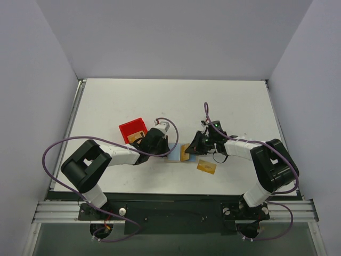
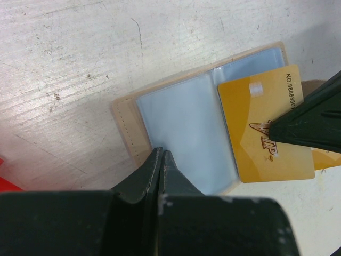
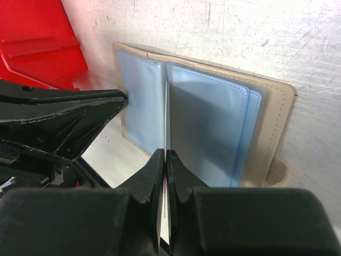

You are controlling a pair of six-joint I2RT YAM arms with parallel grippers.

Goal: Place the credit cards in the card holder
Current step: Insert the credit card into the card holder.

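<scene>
1. Beige-tan holder (image 2: 176,122) lies open on the table (image 1: 240,106) between my two grippers, near the front middle, with its pale blue clear sleeves facing up.
2. Orange-yellow card (image 2: 256,128), printed "VIP" with a number along one edge, is over the page nearer my right gripper. I cannot tell whether it has entered a sleeve.
3. My right gripper (image 3: 165,156) is closed on that card, pinching it edge-on.
4. My left gripper (image 2: 161,156) has its jaws pressed together, tips at the holder's edge.
5. Second card (image 1: 206,167) lies flat near the holder, on my right arm's side.
6. Table is white and scuffed. A red bin (image 1: 132,128) sits beside my left gripper, and plain pale walls (image 1: 176,37) enclose three sides.
</scene>
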